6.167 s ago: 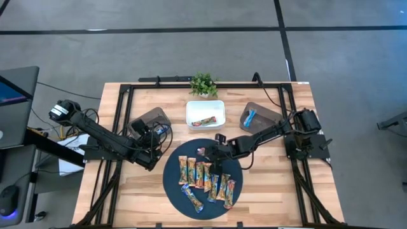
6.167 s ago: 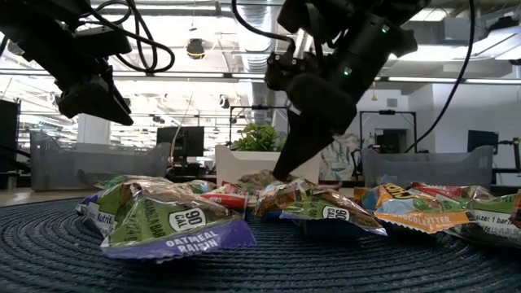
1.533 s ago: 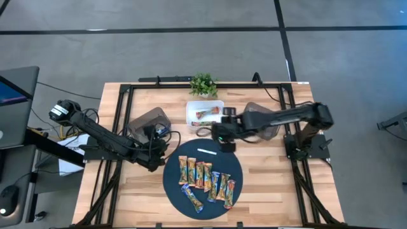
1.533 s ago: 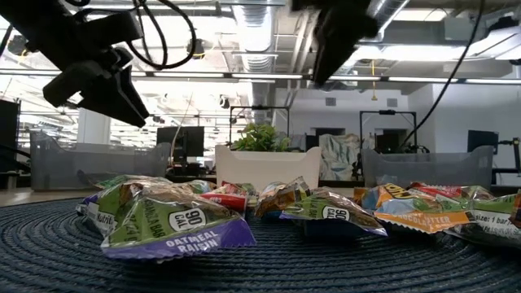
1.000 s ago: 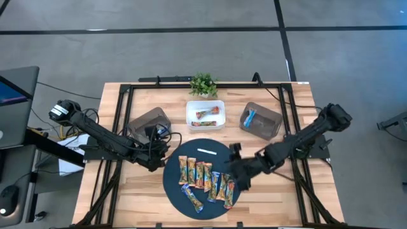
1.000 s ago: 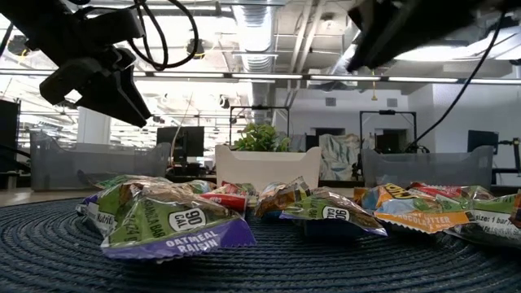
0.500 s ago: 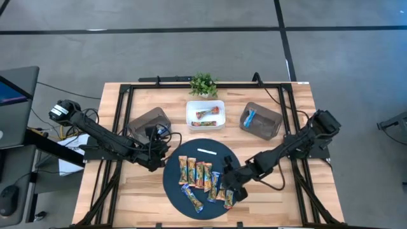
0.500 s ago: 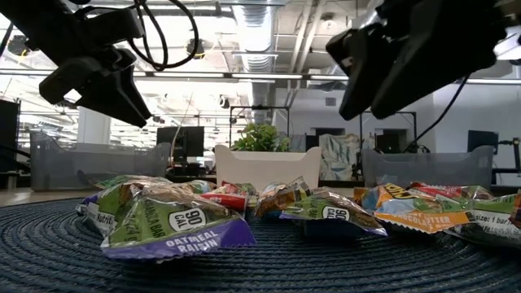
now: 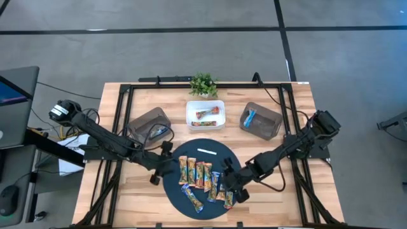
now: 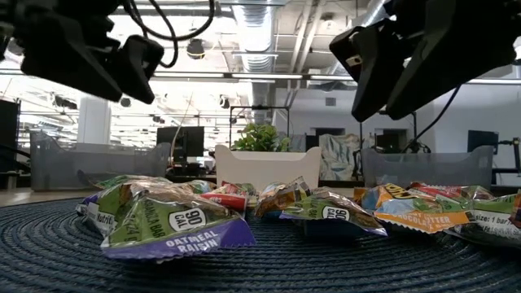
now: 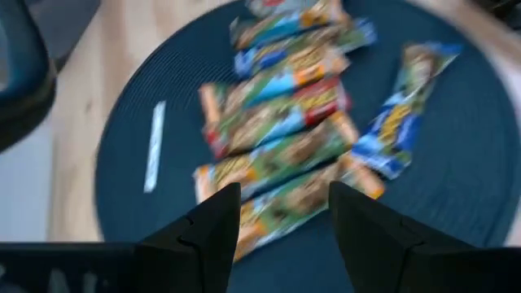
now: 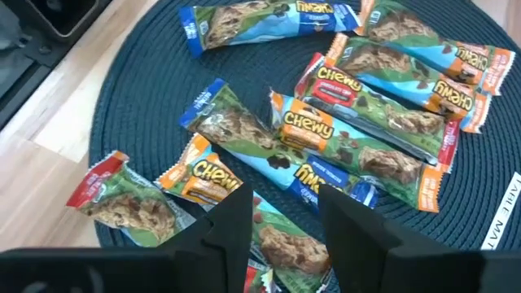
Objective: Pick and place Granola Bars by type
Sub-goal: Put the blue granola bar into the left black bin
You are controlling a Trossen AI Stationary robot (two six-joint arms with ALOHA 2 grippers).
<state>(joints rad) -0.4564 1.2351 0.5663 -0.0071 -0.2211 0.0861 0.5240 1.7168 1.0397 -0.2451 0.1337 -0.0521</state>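
Several granola bars (image 9: 203,173) in shiny green, orange, blue and red wrappers lie flat on a round dark blue mat (image 9: 191,152). My right gripper (image 12: 285,244) hangs open above the mat's near right part (image 9: 227,183), its fingers standing over a red and green bar (image 12: 286,236) without touching it. In the low view it (image 10: 383,73) is well clear of the bars. My left gripper (image 11: 285,236) is open at the mat's left rim (image 9: 166,166), pointing slantwise down at the bars (image 11: 285,122), with nothing between its fingers.
At the back stand a white tray (image 9: 205,114) holding bars, a grey bin (image 9: 149,124) on the left and a grey bin (image 9: 261,119) on the right with a blue bar. A plant (image 9: 203,84) stands behind the tray. A thin white strip (image 9: 206,151) lies on the mat's far part.
My right gripper has come up a little and toward the table's near side, over the bars on the mat's near right. My left gripper has turned and swung toward the mat's left rim. One more bar now lies in the white tray.
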